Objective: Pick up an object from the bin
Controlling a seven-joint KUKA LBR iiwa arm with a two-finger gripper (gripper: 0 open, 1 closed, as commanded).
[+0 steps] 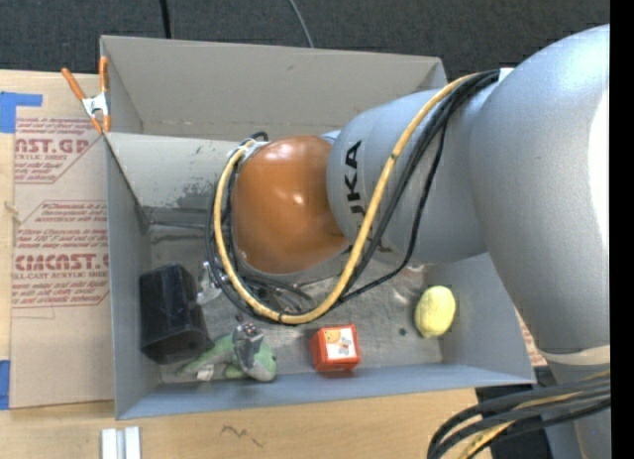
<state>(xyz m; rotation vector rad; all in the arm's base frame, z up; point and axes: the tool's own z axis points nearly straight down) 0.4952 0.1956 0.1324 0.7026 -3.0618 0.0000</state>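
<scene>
The arm (pixel 495 170) comes in from three o'clock, its wrist cover (pixel 282 204) hanging over the middle of the bin (pixel 267 80). Reckoned from that cover, a box (pixel 168 313) lies between seven and eight by the wall, a limp toy (pixel 248 356) at six just beside it, a cube (pixel 335 348) at five, a ball (pixel 434 310) at four

Black letters "UKA" on the grey housing of the arm (pixel 515 179), turned sideways, near centre of view; any letters before them are hidden.

Cardboard sheet (pixel 50 199) at 9 o'clock of the bin (pixel 277 80), red print, cut off at the edge: "…CAST.G.P" above, "…CAST" and "…LL-CAST ACRYLIC SHEE…" below. Smaller lines unreadable.

Red cube (pixel 335 348) at 6 o'clock in the bin: pale label, print illegible.
</scene>
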